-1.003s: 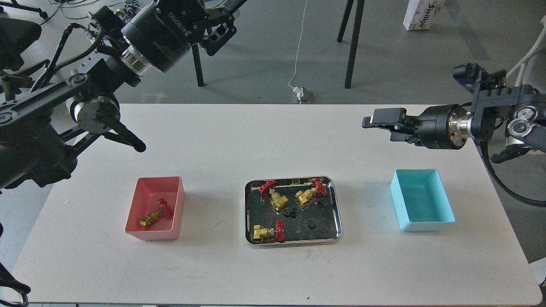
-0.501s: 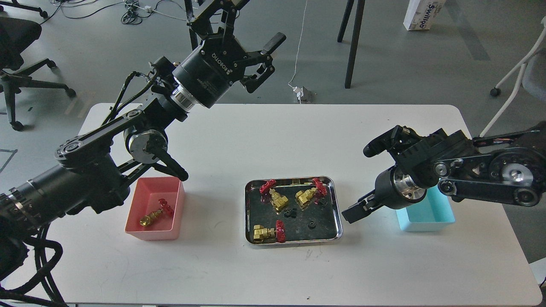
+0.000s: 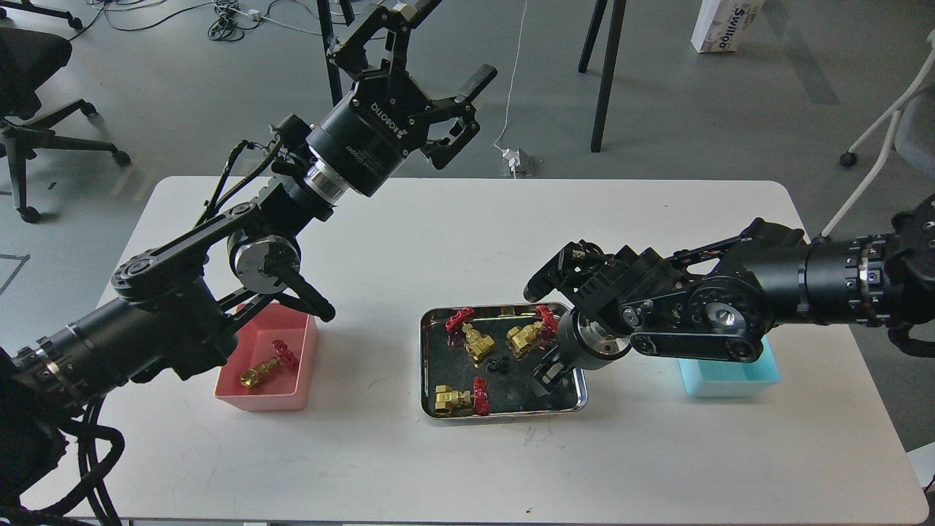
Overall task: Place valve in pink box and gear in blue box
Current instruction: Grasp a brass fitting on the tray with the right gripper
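Note:
Three valves lie in the steel tray (image 3: 504, 414): one (image 3: 476, 341) at the back left, one (image 3: 527, 334) at the back right, one (image 3: 457, 397) at the front. A fourth valve (image 3: 266, 366) lies in the pink box (image 3: 257, 399). Small black gears (image 3: 499, 365) sit in the tray's middle. My right gripper (image 3: 545, 378) points down into the tray's right end and hides what is under it; its fingers are too dark to tell apart. The blue box (image 3: 724, 383) is partly hidden behind my right arm. My left gripper (image 3: 432, 45) is open, empty and raised high behind the table.
My left arm's elbow (image 3: 266, 264) hangs over the back of the pink box. My right forearm (image 3: 694, 314) spans from the tray to the blue box. Table and chair legs stand on the floor behind, with an office chair (image 3: 29, 66) at the far left.
My right arm swung left and down, from beside the blue box to the tray's right end. My left arm shifted slightly right and stays raised and open.

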Available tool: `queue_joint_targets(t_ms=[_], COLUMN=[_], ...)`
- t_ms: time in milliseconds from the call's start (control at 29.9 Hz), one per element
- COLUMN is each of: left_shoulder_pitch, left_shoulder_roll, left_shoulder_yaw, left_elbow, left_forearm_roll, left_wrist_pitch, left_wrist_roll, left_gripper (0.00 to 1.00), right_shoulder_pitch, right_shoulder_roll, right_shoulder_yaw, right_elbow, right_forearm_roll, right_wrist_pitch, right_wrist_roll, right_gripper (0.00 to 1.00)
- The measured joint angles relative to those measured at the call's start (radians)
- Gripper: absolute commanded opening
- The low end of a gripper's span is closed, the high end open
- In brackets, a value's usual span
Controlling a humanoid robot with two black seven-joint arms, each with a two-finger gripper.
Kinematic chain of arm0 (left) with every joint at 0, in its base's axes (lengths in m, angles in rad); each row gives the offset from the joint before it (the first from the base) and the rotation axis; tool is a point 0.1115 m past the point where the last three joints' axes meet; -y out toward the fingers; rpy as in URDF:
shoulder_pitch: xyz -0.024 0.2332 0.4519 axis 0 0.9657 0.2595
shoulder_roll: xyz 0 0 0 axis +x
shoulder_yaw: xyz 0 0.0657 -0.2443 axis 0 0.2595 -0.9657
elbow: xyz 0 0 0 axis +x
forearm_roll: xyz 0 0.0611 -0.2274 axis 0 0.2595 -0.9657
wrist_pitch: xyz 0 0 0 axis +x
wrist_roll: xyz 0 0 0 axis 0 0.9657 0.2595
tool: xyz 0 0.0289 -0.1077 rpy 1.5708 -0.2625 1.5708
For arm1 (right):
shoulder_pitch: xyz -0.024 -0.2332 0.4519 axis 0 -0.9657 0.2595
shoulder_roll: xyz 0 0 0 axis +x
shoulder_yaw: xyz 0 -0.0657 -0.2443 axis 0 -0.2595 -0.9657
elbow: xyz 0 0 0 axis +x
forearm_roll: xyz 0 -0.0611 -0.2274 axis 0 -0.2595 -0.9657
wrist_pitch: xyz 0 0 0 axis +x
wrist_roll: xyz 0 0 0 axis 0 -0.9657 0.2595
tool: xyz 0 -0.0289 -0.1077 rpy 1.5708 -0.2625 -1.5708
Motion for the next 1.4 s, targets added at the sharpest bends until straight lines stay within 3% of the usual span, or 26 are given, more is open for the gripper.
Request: queue_joint_targets(t_ms=[869, 1036, 1404], left_shoulder_pitch=[0.021, 0.030, 0.030], left_shoulder_roll=[-0.001, 0.000, -0.001], left_shoulder_yaw=[0.000, 0.000, 0.000], left_elbow=[0.002, 0.003, 0.003], left_forearm_roll=[0.000, 0.002, 0.003], left_wrist_pitch=[0.000, 0.000, 0.000], left_wrist_roll=[0.000, 0.000, 0.000], left_gripper=[0.88, 0.89, 0.89], right_shoulder_pitch=[-0.082, -0.087, -0.087], right_shoulder_roll=[0.099, 0.101, 0.098], right_shoulder_yaw=[-0.016, -0.017, -0.035], right_elbow=[-0.112, -0.113, -0.110], right_forearm_roll=[0.000, -0.001, -0.003], right_wrist_pitch=[-0.042, -0.042, -0.040], right_wrist_roll=[-0.008, -0.008, -0.008], right_gripper=[0.56, 0.46, 0.35])
